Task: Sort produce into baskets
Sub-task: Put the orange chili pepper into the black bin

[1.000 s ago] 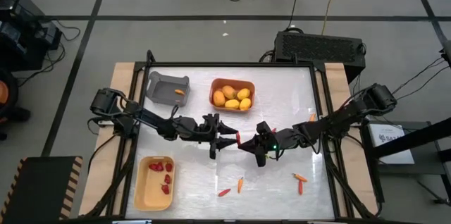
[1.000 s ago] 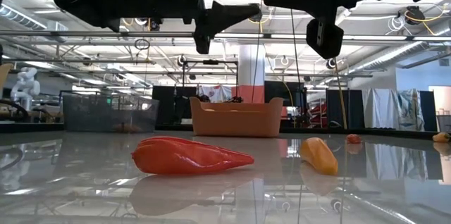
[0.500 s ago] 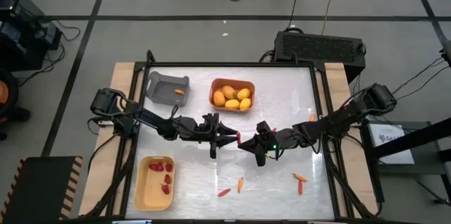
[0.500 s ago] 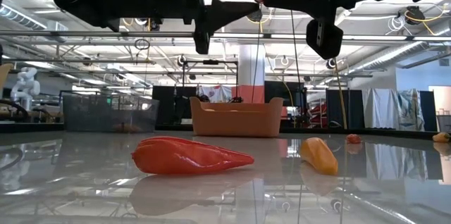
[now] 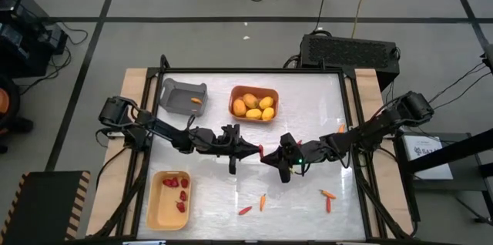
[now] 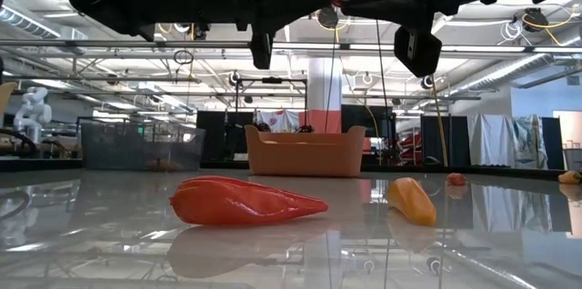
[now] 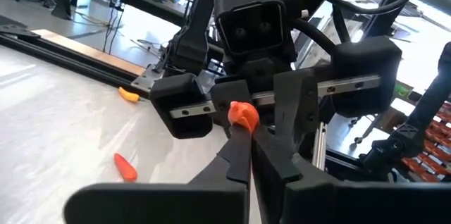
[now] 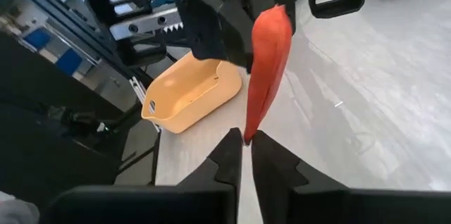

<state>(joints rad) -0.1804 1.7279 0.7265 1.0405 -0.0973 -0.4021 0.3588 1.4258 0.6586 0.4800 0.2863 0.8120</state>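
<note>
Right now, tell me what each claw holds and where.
Both hold one orange-red chili pepper mid-air: right claw pinches its thin tip, left claw its thick end.

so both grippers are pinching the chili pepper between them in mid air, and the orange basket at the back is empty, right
Not empty: the high view shows the orange basket holding yellow-orange fruits. The rest stands: the left gripper and right gripper both pinch the chili pepper above the table.

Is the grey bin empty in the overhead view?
No, the grey bin holds one small orange pepper.
</note>
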